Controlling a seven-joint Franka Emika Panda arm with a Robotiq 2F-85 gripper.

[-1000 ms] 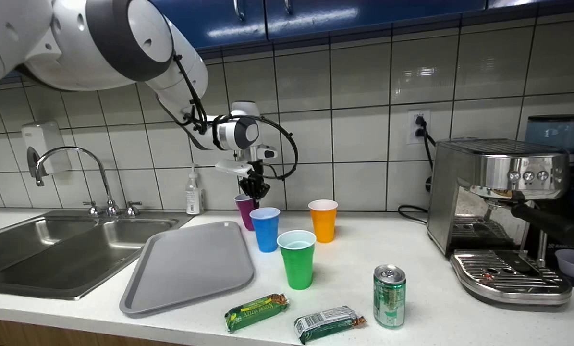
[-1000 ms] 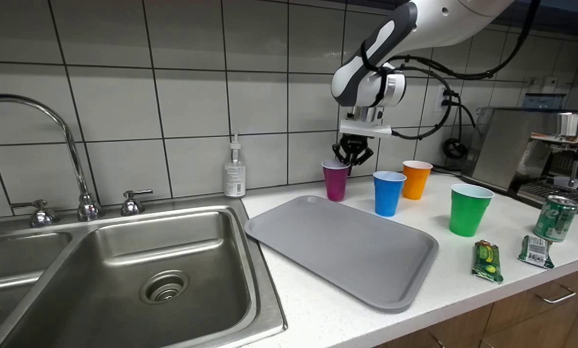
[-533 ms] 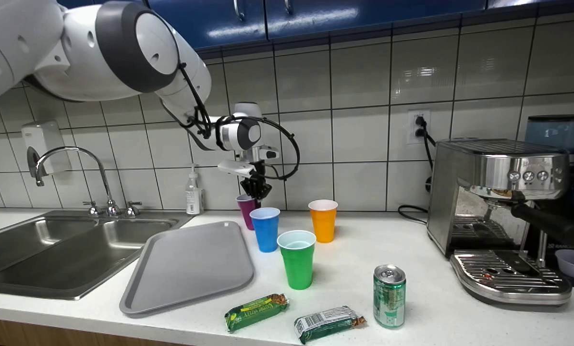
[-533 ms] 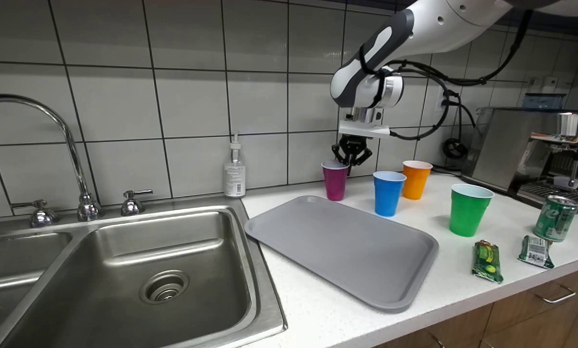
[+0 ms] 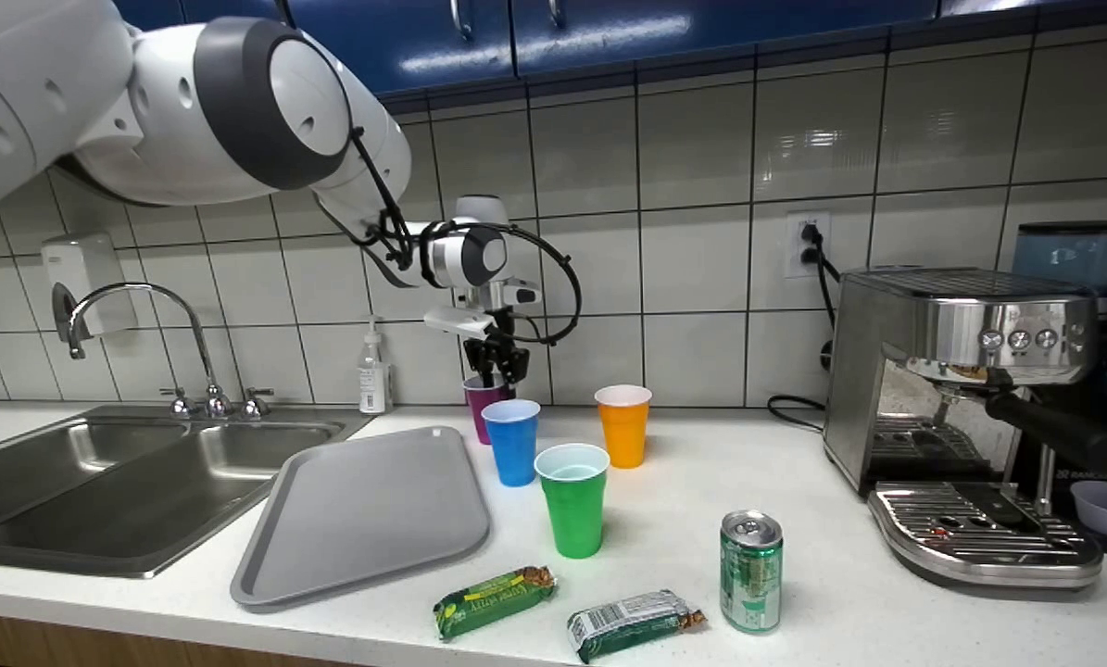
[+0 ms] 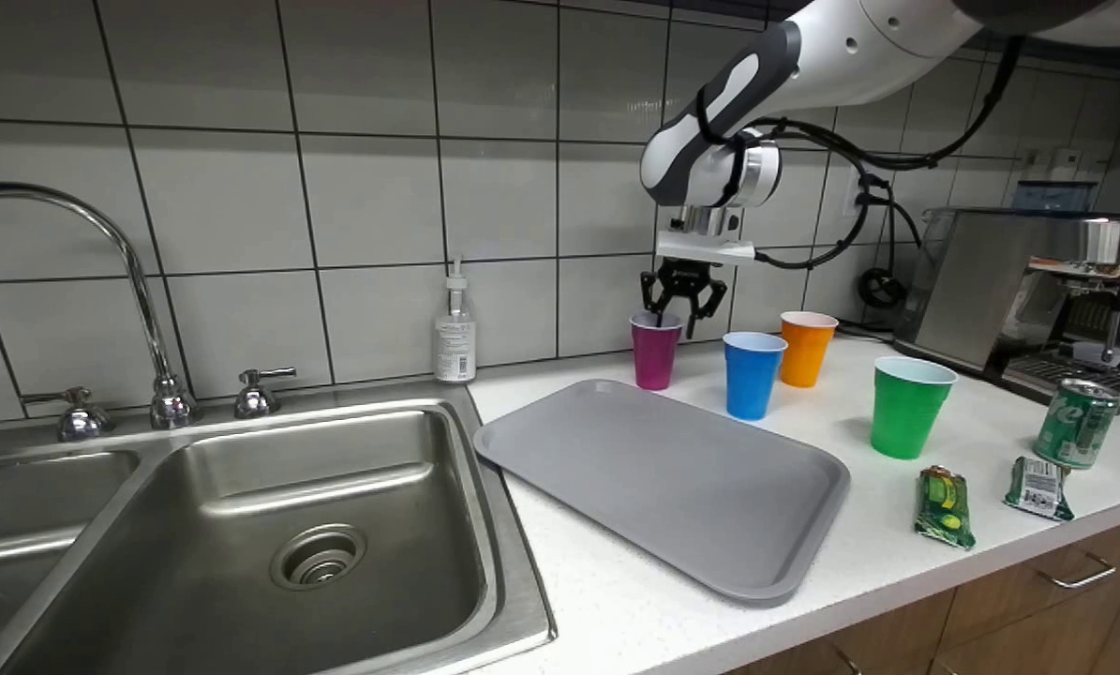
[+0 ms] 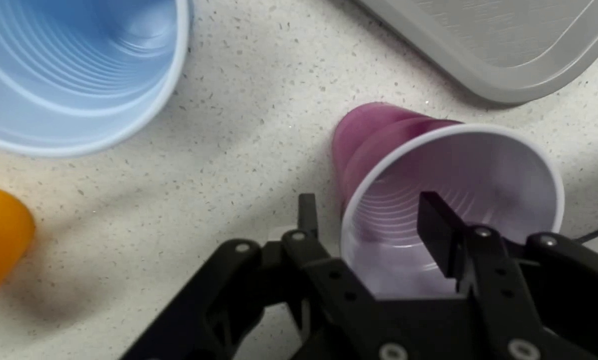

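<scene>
Purple cup (image 5: 479, 401), on the counter (image 5: 701, 482) by the tiled wall (image 5: 701, 361) and partly hidden behind the blue cup (image 5: 512, 452) in an exterior view, is probably light: a sideways swing of the gripper (image 5: 500, 382), we judge, could topple it. In an exterior view we see the grey tray (image 6: 663, 487) near the cup's base; a push that way could wedge the cup against the tray's raised edge. In the wrist view, a lopsided squeeze might buckle the thin-looking side, we think; here we find the fingers (image 7: 434, 227) spread well apart, one inside the cup's mouth, one outside, with the rim between them. We see nothing pinched, and contact with the rim does not show.
</scene>
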